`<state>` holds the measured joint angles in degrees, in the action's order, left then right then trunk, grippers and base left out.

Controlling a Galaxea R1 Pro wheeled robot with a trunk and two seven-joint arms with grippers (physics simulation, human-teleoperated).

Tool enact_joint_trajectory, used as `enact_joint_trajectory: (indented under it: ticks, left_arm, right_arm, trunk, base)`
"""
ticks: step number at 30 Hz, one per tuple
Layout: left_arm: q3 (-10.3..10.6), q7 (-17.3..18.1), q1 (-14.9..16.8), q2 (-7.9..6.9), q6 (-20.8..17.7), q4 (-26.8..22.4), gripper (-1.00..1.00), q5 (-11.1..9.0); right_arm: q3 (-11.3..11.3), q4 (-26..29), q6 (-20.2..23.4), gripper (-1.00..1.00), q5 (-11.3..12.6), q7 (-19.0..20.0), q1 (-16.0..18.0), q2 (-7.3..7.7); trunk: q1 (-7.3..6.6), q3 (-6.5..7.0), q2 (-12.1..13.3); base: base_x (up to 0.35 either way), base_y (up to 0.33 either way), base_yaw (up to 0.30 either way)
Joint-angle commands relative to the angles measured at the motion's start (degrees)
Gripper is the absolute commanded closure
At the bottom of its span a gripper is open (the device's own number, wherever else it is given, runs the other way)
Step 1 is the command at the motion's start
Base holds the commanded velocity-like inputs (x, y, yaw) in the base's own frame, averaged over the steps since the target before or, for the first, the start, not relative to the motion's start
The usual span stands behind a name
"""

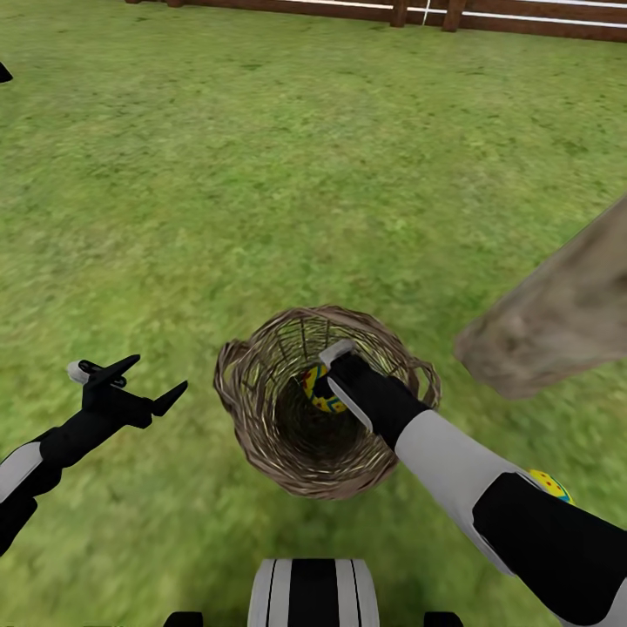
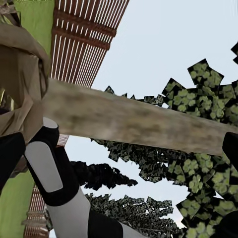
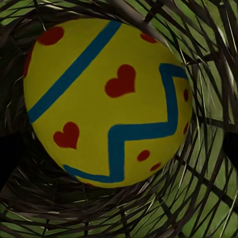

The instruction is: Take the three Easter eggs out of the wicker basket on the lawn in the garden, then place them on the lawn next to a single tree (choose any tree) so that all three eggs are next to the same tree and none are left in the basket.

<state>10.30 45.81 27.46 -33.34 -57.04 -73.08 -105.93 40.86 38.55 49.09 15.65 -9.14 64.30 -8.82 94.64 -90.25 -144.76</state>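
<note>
Broadly, the mottled green grass lawn (image 1: 261,174) spreads out to a brown horizontal-slat wooden fence (image 1: 522,17) far beyond the basket. A thick grey-brown mottled tree trunk (image 1: 557,322) leans into the head view just beside the basket, on its right; in the left wrist view the same trunk (image 2: 139,124) crosses in front of dark leafy foliage (image 2: 203,163) and pale sky.

The small round brown woven wicker basket (image 1: 261,435) stands upright on the grass. The right arm's black-and-white forearm (image 1: 453,470) reaches down over the basket's rim, covering part of the opening, and the right gripper (image 1: 335,379) is sunk inside it. Its jaws are spread wide before a yellow Easter egg with a blue zigzag band and red marks (image 1: 315,387), and are not closed on it. In the right wrist view this egg (image 3: 106,99) lies close ahead, ringed by the open weave (image 3: 198,198).

A second yellow dotted egg (image 1: 550,484) peeks out on the grass behind the right arm, beyond the basket's right side.

The left gripper (image 1: 144,383) hovers over bare grass left of the basket, jaws spread wide, holding nothing.
</note>
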Motion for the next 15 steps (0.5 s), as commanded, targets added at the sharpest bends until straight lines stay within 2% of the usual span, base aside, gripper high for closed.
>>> enact_joint_trajectory:
  ticks: [1, 15]
  left_arm:
    - [0.16, 0.24, 0.05, -0.06, -0.18, 0.06, -1.00, -0.15]
    - [0.16, 0.24, 0.05, 0.46, -0.18, 1.96, -1.00, -0.24]
  right_arm:
    - [0.26, 0.04, 0.23, -1.00, 0.61, -0.53, 0.05, 0.03]
    - [0.28, 0.15, 0.05, -1.00, 0.53, -0.34, 0.04, 0.24]
  trunk:
    - [-0.01, -0.09, -0.02]
    - [-0.01, -1.19, -0.02]
  base:
    - [0.000, 0.000, 0.082]
    - [0.000, 0.000, 0.130]
